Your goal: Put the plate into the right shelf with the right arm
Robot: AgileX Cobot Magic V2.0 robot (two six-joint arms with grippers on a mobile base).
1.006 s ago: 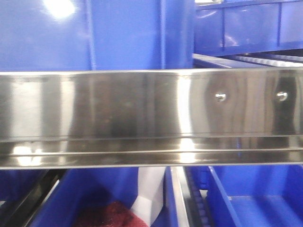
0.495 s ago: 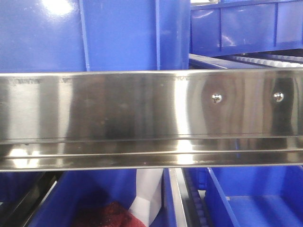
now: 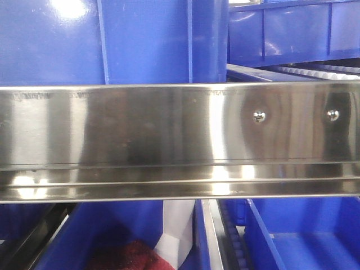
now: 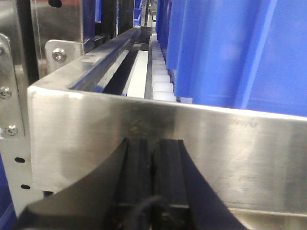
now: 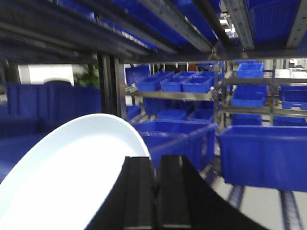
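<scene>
here the right gripper (image 5: 156, 163) seemingly grips the plate (image 5: 72, 167) edge, blue bins (image 5: 261, 155) ahead

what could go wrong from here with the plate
The plate seems pinched only at its rim by the right hand, tilted and glossy, so it may slip. It juts out to one side of the hand and could clip the dark shelf post ahead. The left hand sits close to the steel front rail and might bump it.
</scene>
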